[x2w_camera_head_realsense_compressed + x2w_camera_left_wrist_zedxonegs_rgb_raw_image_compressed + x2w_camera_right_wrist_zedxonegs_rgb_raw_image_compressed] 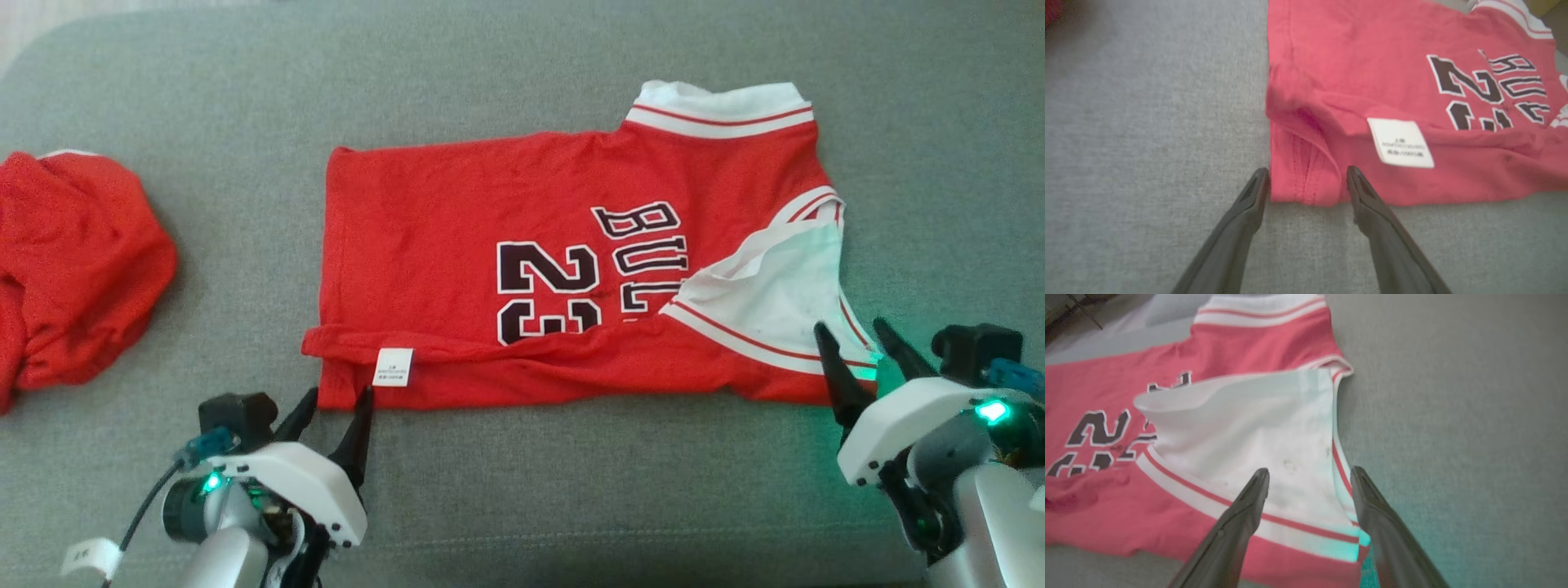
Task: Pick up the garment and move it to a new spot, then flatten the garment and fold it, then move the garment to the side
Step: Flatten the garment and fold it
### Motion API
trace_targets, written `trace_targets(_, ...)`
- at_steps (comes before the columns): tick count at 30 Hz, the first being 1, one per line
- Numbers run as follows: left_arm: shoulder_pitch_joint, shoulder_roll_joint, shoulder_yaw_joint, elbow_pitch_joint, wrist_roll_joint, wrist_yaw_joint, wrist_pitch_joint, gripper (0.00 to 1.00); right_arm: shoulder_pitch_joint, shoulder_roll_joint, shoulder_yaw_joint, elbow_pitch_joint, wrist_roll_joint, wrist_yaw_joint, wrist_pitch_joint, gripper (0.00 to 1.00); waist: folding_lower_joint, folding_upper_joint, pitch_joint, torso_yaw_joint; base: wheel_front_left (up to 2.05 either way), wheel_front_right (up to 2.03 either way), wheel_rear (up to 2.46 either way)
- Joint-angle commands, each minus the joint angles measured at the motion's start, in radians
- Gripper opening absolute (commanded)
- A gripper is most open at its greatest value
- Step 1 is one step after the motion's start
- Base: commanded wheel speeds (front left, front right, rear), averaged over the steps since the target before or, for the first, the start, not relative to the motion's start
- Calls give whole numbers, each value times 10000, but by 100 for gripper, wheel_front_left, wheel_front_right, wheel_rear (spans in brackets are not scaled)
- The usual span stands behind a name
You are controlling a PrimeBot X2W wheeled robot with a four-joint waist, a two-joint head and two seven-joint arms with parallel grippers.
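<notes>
Red sleeveless basketball jersey (490, 212) lies mid grey upholstered surface (571, 490), maybe a couch. Mostly flat, and the near edge looks folded over once. Left gripper (340, 394) fingers wide at hem corner, right gripper (848, 323) wide at armhole, both holding nothing. Remaining: further folds, move aside.
</notes>
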Motion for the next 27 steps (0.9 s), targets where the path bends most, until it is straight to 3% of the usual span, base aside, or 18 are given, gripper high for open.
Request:
trace_targets(1, -554, 111, 370, -141, -99, -75, 51, 100, -278, -156, 86, -221, 63, -7, 322, 100, 0, 0, 197, -13, 0, 0, 0)
trace_targets(9, -996, 20, 445, 540, -590, -311, 472, 100, -355, 161, -183, 16, 299, -7, 1792, 100, 0, 0, 607, -54, 0, 0, 0)
trace_targets(10, -1040, 20, 444, 604, -640, -363, 497, 86, -368, 212, -210, 22, 379, -7, 1889, 100, 0, 0, 630, -58, 0, 0, 0)
trace_targets(11, -1081, 27, 447, 665, -682, -416, 503, 42, -369, 245, -233, 60, 418, -7, 2034, 100, 0, 0, 641, -63, 0, 0, 0)
trace_targets(12, -1117, 43, 440, 727, -697, -455, 498, 7, -379, 273, -259, 55, 453, -7, 2095, 74, 0, 0, 644, -67, 0, 0, 0)
trace_targets(13, -1143, 54, 432, 779, -713, -494, 485, 0, -389, 299, -280, 46, 494, -7, 2115, 32, 0, 0, 640, -70, 0, 0, 0)
trace_targets(14, -1166, 62, 427, 818, -726, -536, 448, 0, -390, 308, -292, 51, 514, -7, 2128, 0, 0, 0, 626, -69, 0, 0, 0)
trace_targets(27, -593, 305, 450, 66, -713, -518, -47, 0, 323, 506, -827, -554, 606, -7, 1426, 0, 0, 0, 41, 55, 0, 0, 0)
